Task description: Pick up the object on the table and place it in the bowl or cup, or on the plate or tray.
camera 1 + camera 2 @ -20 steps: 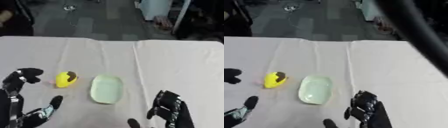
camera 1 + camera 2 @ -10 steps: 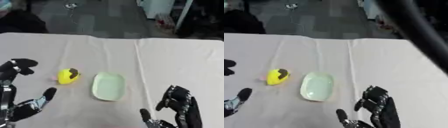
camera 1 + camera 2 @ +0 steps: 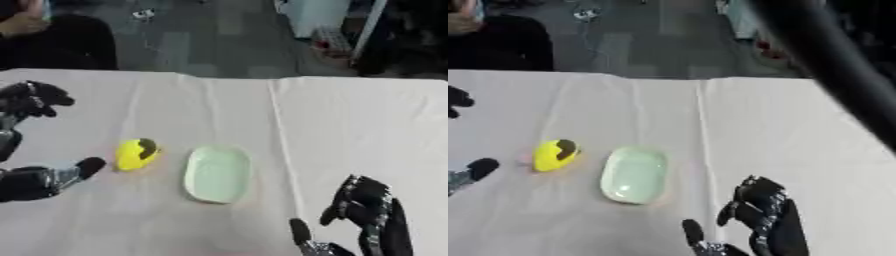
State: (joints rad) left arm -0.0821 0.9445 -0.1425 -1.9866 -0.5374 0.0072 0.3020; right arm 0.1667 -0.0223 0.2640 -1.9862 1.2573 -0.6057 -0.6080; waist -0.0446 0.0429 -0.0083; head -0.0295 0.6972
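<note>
- The yellow toy (image 3: 136, 154), rounded with a dark patch on its upper right side, lies on the white tablecloth (image 3: 350, 125) just left of the pale green tray (image 3: 217, 173), apart from it by a narrow strip of cloth.
- The left hand (image 3: 31, 145) is spread wide around empty air left of the toy: fingers up beyond it, thumb tip near its lower left side, holding nothing and not touching it.
- The right hand (image 3: 363, 215) sits low, right of the tray, fingers loosely curled with the thumb out, holding nothing.
- The toy looks small, light and smooth, probably hard plastic or rubber; being rounded, it may roll or slip if nudged.
- A pinch across its broad middle, thumb on the near side and fingers on the far side, seems the safest hold.
- The tray is shallow, so the toy could roll out if dropped rather than set down.
</note>
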